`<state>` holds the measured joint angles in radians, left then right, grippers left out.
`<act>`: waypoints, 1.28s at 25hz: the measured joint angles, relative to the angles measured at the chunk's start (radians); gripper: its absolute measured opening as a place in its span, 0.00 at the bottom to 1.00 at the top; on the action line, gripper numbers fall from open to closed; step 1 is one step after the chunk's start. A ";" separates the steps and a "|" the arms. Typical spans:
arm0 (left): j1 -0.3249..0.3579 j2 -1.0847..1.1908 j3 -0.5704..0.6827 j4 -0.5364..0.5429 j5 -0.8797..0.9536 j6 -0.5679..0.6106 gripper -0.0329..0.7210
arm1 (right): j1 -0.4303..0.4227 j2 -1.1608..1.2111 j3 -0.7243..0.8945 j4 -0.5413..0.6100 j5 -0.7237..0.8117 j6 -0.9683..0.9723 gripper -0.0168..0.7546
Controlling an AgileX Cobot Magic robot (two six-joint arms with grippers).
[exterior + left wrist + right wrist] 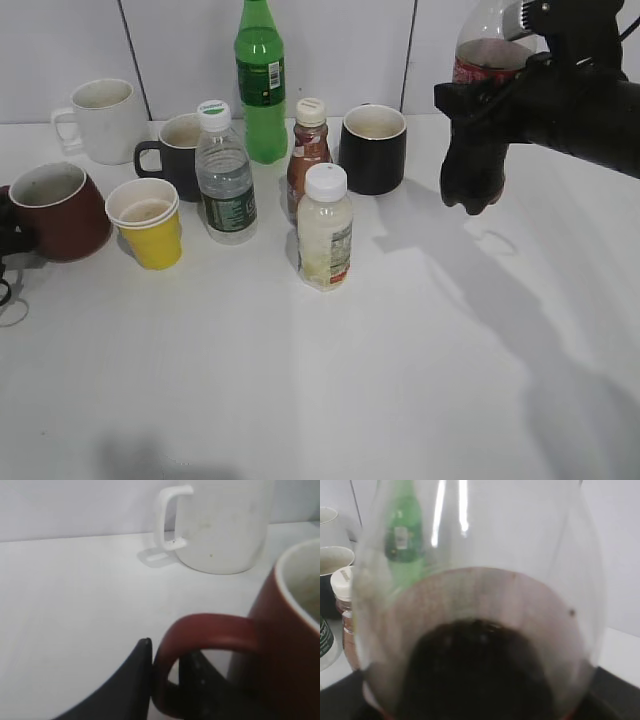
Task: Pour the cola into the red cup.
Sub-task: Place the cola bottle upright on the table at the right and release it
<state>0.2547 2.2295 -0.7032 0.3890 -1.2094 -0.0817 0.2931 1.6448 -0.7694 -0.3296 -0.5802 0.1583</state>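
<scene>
Cola's up, already poured!

The cola bottle (pixel 478 120) hangs upright at two o'clock, lifted off the tabletop (pixel 400 380), right end effector (pixel 492 105) clamped around it. Far over at nine o'clock, the left end effector (pixel 165 680) pinches the red cup (pixel 58 210) by its handle; setting the bottle down and letting go remain.

Bright, even light falls on the white table (pixel 400 380), with soft shadows stretching toward the lower right. Both wrist views are blurred up close: the red cup (pixel 285 645) looks soft, and white glare streaks run down the cola bottle (pixel 470 605).
</scene>
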 joint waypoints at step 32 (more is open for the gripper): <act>0.000 -0.365 0.389 0.035 -0.006 0.000 0.41 | -0.076 0.267 0.102 0.163 -0.481 -0.099 0.64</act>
<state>0.2547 1.8640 -0.3138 0.4238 -1.2152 -0.0821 0.2170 1.9123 -0.6674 -0.1666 -1.0610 0.0589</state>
